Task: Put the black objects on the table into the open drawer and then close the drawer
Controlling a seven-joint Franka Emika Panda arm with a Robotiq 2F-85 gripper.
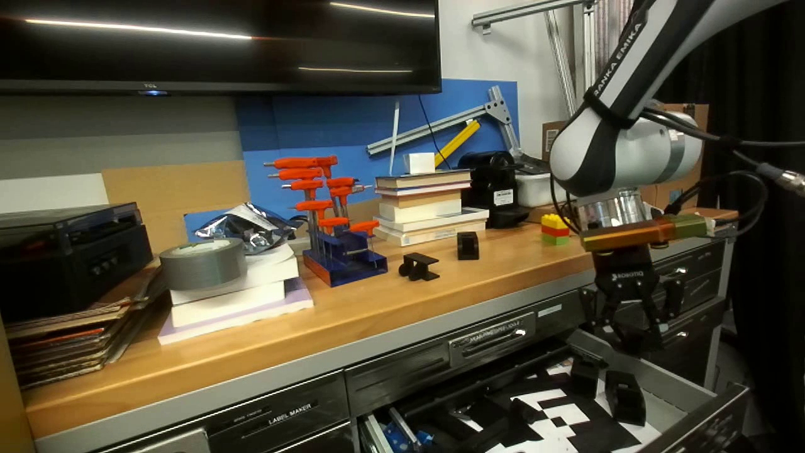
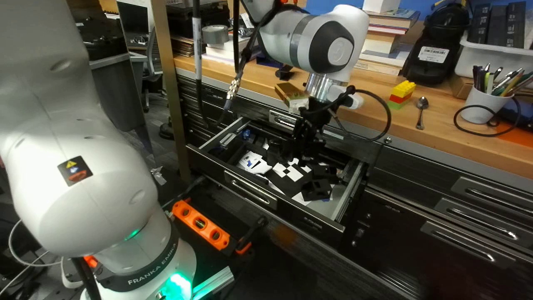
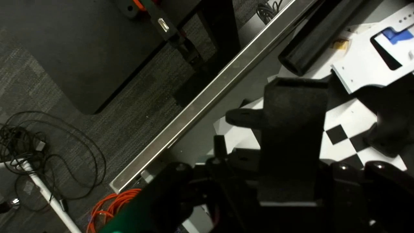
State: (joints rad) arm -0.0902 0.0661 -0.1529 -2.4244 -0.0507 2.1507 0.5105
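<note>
Gripper seen pointed downward over the drawer, which is pulled out from under the table in both exterior views. Jaws part-closed: a chunky black piece is gripped between them in the wrist view, with 2 small tabs jutting from its left side there. Whether the black piece is touched by anything below cannot be told.

Drawer contents: 2 black blocks are set just beside each other, near the checkered sheet, toward the right end in an exterior view. A black tube and a white plate are also noted inside.

Table top: a plated black piece is found near the blue tool stand, by which red-handled tools are carried. A squat black block is placed near the book stack. Farther along: toy bricks, stacked in 3 colours; a spoon; a white cup filled with pens. At the opposite end, grey tape is laid on books.

Lower down, in front of the drawer, an orange level is seen.
</note>
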